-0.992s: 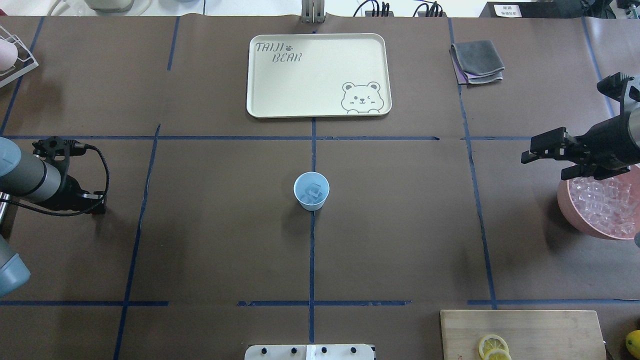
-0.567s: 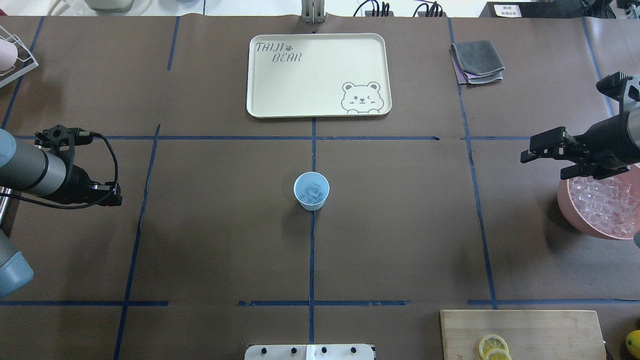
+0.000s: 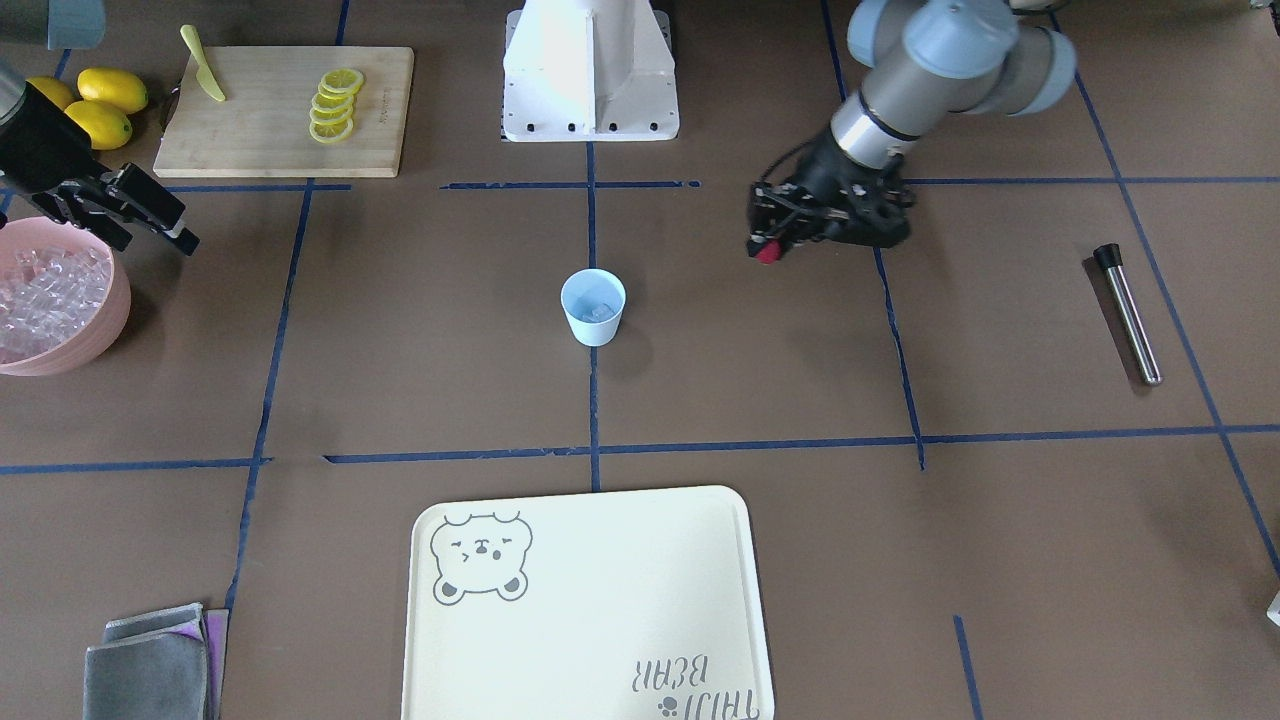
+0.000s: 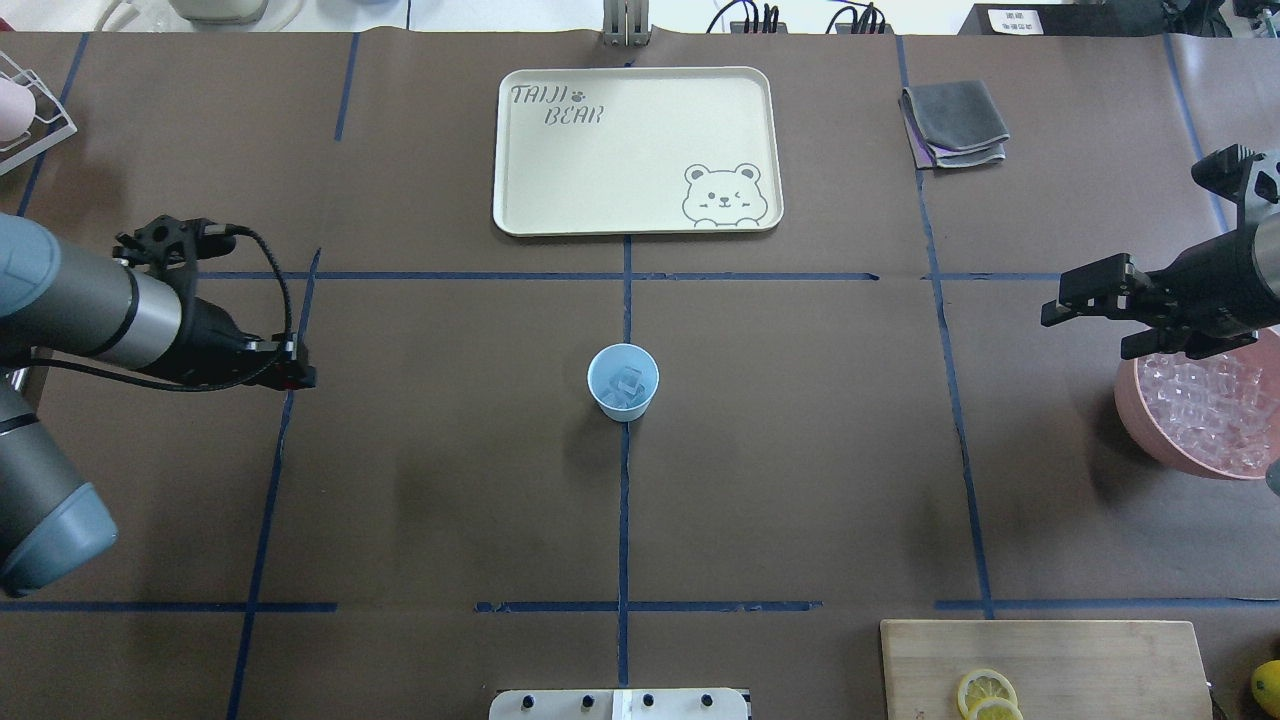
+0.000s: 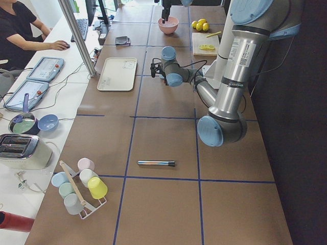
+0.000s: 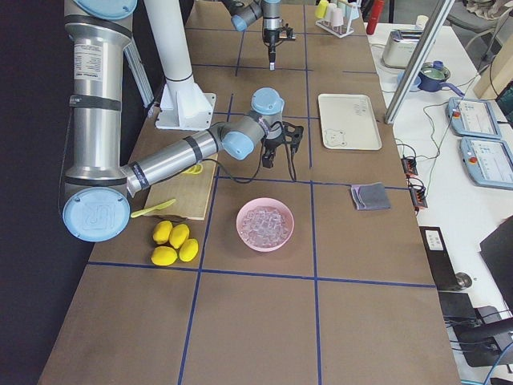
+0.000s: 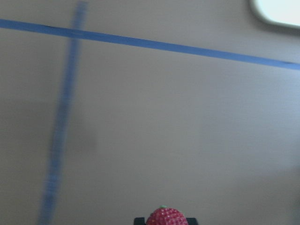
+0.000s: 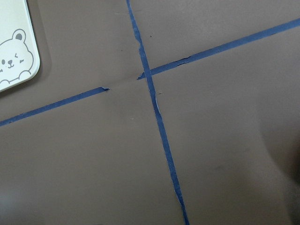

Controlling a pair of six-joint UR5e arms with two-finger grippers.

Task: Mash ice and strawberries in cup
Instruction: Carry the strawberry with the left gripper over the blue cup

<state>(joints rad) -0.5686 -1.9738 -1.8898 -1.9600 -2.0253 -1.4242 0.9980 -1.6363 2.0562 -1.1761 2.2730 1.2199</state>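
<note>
Advancing toward the cup (image 4: 622,411) (ice (image 4: 628,383) already inside), the left gripper (image 4: 302,377) clenches the strawberry (image 7: 166,217) for dropping in; right gripper (image 4: 1088,325) hangs spread.

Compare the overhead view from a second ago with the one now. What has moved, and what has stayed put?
The left gripper, shut on a small dark-red strawberry, has travelled inward towards the pale-blue plastic cup but is still short of it. The right gripper near the pink bowl, the cup and the clear ice cubes inside it are unchanged.
</note>
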